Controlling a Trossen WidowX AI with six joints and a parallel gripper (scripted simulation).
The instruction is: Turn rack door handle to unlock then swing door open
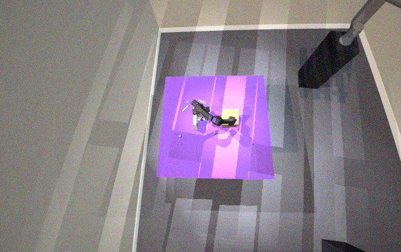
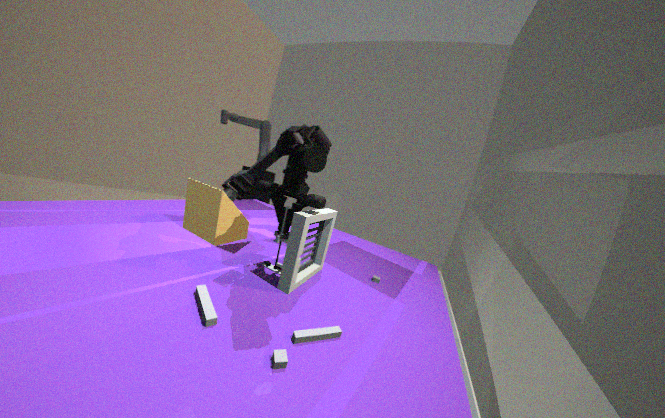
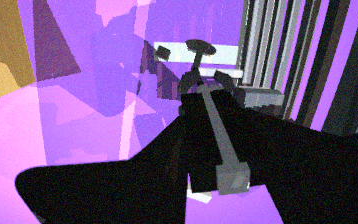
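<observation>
The white rack frame stands upright on the purple table. Dark slats show across its opening; the door's angle is hard to tell. The upright handle is a slim grey and black bar beside the frame. My gripper points down at it with its dark fingers drawn in on both sides, shut on the handle. The fingers hide part of the handle, and the exact contact is dark in the wrist view. The arm hides the grip in the top view.
A yellow wedge-shaped block stands by the arm's base. Two white bars and a small cube lie beyond the rack. Another small piece lies farther off.
</observation>
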